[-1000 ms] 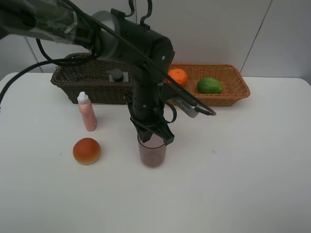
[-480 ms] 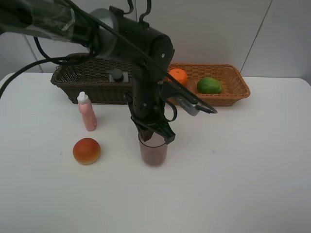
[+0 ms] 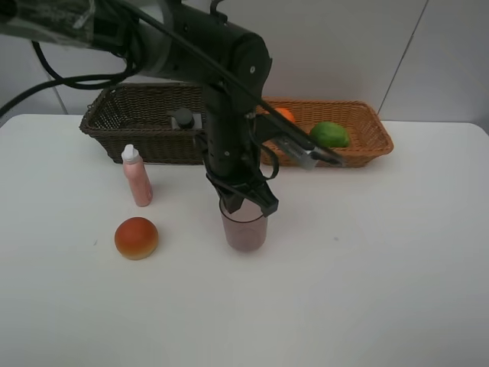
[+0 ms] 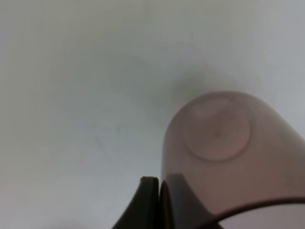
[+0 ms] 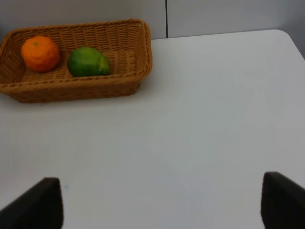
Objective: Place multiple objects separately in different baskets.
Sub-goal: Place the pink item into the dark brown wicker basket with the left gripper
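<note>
My left gripper (image 3: 244,205) is shut on the rim of the translucent purple cup (image 3: 244,229) at the table's middle; the left wrist view shows its dark fingers (image 4: 148,200) pinching the cup's wall (image 4: 224,152). A pink bottle (image 3: 137,177) and a red-orange bun (image 3: 136,237) stand to the left. The dark grey box (image 3: 183,119) lies in the dark brown basket (image 3: 122,126). The orange (image 5: 41,53) and lime (image 5: 88,62) lie in the light tan basket (image 5: 138,52). My right gripper (image 5: 164,205) is open with nothing between its fingers, over bare table.
Both baskets stand side by side along the far edge of the white table (image 3: 382,252), the tan basket (image 3: 367,141) on the right. My left arm (image 3: 229,92) partly hides the orange in the high view.
My left gripper has carried the purple cup slightly up. The bottle, bun and baskets have not moved.
</note>
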